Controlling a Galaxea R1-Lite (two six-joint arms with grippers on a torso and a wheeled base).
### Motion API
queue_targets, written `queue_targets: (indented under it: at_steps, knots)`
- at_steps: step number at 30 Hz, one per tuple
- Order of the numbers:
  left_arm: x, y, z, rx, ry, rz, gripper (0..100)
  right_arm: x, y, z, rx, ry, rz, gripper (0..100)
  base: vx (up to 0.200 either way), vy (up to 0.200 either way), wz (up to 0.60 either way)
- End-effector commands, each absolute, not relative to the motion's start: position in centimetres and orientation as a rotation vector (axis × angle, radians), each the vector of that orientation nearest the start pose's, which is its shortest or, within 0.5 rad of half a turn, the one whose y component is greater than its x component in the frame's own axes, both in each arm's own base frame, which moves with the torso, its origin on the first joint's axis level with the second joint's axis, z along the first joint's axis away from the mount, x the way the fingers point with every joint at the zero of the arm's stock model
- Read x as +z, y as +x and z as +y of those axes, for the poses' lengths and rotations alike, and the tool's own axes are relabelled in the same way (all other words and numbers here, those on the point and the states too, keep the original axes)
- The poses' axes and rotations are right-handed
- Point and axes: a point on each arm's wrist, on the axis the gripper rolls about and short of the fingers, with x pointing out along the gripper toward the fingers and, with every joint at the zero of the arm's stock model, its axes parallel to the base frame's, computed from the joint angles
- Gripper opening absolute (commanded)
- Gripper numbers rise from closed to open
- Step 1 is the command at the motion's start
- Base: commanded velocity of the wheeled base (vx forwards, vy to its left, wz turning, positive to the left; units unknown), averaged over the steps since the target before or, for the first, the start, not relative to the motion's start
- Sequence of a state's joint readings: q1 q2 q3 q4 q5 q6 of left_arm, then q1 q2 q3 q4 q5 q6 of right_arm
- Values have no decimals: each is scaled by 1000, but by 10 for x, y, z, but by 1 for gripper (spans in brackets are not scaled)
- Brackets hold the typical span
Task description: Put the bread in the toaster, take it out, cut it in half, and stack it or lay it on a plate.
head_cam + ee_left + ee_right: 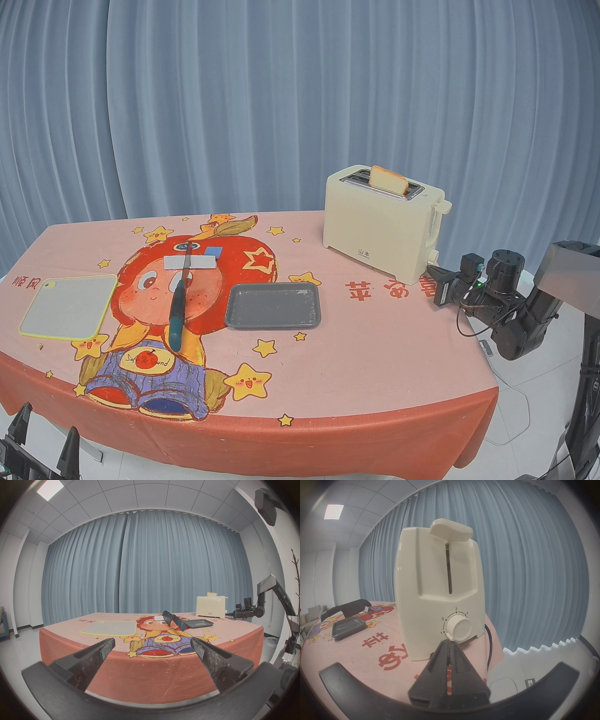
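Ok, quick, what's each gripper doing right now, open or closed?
Left gripper: jaws open, holding nothing.
Right gripper: jaws shut, empty, by the cream plastic toaster's dial end.

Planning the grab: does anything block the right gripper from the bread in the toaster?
Yes: the right gripper sits shut, low at the end face of the toaster by the dial, so the toaster body and the lever above stand between. The bread pokes out on top, uncovered.
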State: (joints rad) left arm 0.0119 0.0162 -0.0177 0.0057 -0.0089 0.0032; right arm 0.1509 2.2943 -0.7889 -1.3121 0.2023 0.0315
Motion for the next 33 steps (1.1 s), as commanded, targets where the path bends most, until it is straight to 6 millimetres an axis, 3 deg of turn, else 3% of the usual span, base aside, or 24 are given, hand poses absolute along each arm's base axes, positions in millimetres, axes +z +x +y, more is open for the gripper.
queue_targets:
  at_steps: [1,7,21,33]
  knots:
    - [75,-23,0,3,3,6,100,40,379,64,354,35,190,0,0,0,0]
    - [75,-23,0,3,3,6,100,46,376,64,355,34,181,0,0,0,0]
    - [75,-23,0,3,3,6,100,37,363,70,373,25,231,0,0,0,0]
    - [75,-23,0,3,3,6,100,89,324,79,423,18,125,0,0,0,0]
